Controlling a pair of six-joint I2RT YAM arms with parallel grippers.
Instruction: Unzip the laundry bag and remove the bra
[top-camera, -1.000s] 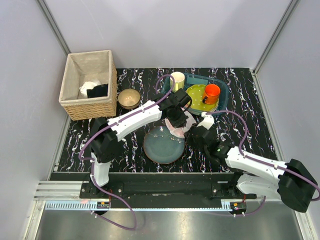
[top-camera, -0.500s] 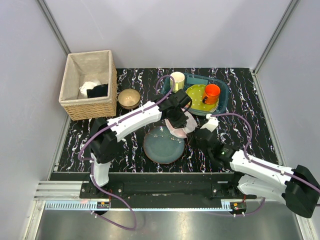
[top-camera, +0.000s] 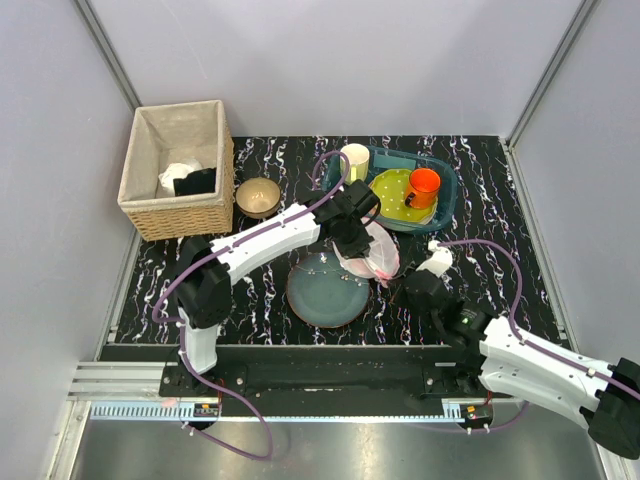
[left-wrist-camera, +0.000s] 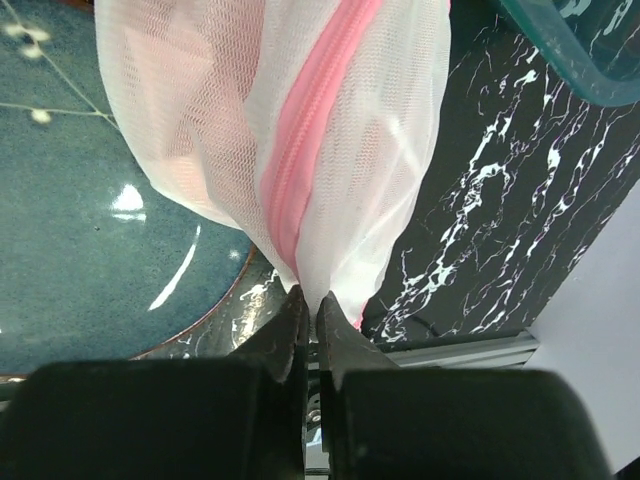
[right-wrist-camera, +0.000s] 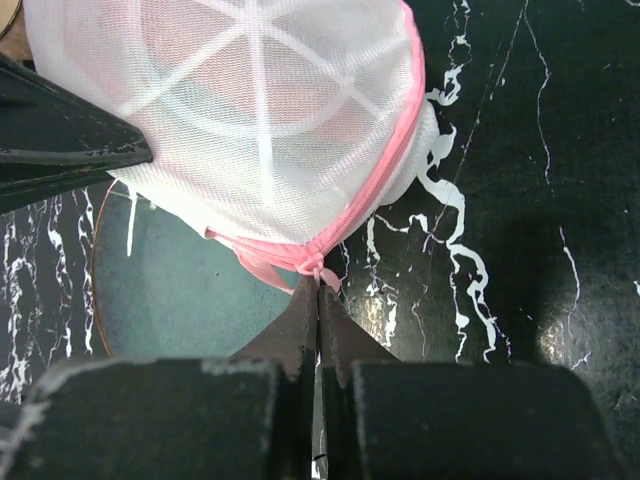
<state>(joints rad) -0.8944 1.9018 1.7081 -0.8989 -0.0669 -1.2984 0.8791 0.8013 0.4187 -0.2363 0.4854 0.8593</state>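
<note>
The laundry bag (top-camera: 372, 255), white mesh with pink zip trim, hangs over the right edge of the blue-grey plate (top-camera: 322, 292). My left gripper (top-camera: 352, 228) is shut on the bag's mesh edge; in the left wrist view its jaws (left-wrist-camera: 310, 300) pinch the mesh next to the pink zip (left-wrist-camera: 310, 130). My right gripper (top-camera: 398, 284) is shut on the zip's pink pull tab (right-wrist-camera: 322, 268) at the bag's (right-wrist-camera: 240, 120) lower edge. The bra is inside the bag: only a pink-red tint (right-wrist-camera: 190, 40) shows through the mesh.
A wicker basket (top-camera: 178, 210) at the back left holds a white and a black cloth. A brass bowl (top-camera: 258, 196) stands beside it. A teal tray (top-camera: 443, 205) at the back holds a yellow-green plate (top-camera: 392, 190), an orange cup (top-camera: 423, 185) and a cream cup (top-camera: 355, 158).
My right arm has drawn back toward the near right with the pull tab. The bag has swung out to the right and shows more beside the plate. The left gripper stayed in place.
</note>
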